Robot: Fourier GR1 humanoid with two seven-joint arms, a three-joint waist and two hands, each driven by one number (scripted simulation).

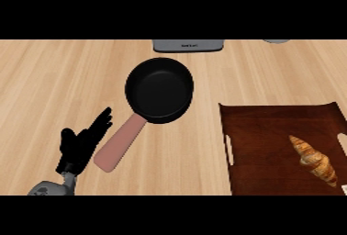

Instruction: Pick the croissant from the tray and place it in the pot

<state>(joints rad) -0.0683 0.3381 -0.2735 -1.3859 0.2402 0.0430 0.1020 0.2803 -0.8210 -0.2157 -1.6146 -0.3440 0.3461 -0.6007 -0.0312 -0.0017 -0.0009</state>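
From my head view I see the left hand [80, 146] at the lower left of the wooden bench [54, 78]. Its black fingers are straight and spread, pointing up and a little to the right, and they hold nothing. It is resting there, just beside the end of a pan handle without touching it, as far as I can tell.

The croissant [314, 159] lies on the dark brown tray [271, 124] at the right side of the bench. It sits toward the tray's right half, lying on a slant with its upper tip pointing to the upper left. Nothing touches it, and it is well apart from my left hand.

The black pan [160, 89] sits near the middle of the bench, to the upper left of the tray and clear of it. Its pink handle [120, 146] runs down to the lower left, toward my hand. A grey box [187, 45] shows at the far edge, just beyond the pan.
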